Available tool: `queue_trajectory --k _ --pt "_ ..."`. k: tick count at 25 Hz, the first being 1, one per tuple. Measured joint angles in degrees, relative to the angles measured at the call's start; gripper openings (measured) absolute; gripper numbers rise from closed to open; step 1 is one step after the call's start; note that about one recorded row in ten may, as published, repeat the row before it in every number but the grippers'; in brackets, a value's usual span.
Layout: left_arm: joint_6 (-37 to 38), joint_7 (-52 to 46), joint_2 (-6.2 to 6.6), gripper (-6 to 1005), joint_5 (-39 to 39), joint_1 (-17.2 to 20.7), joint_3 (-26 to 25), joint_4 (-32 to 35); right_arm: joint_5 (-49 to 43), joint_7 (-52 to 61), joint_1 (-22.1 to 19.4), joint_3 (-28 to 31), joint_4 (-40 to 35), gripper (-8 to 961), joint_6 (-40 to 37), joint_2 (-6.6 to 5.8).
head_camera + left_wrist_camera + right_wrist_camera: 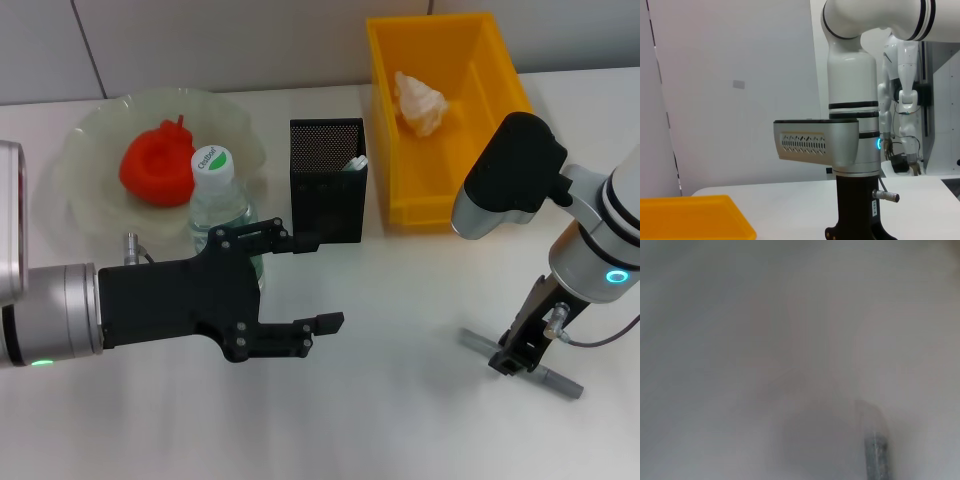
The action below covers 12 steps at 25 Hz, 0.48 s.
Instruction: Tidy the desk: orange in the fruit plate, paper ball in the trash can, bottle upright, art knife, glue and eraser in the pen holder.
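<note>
At nine o'clock, left gripper hovering with fingers spread, nothing held, just in front of upright bottle. At eleven, fruit plate holding red fruit. Near twelve, pen holder; at one, yellow bin with paper ball. At four, right gripper down on art knife, still part open around it. Slim, stiff, light: best pinched mid-body. White, smooth desk.
</note>
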Motion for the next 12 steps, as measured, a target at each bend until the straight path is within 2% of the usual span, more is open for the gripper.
queue_trajectory --k 12 --pt "-0.07 0.42 0.0 799 0.0 0.07 0.0 -0.24 -0.48 -0.27 -0.5 -1.41 -0.54 148 0.72 0.09"
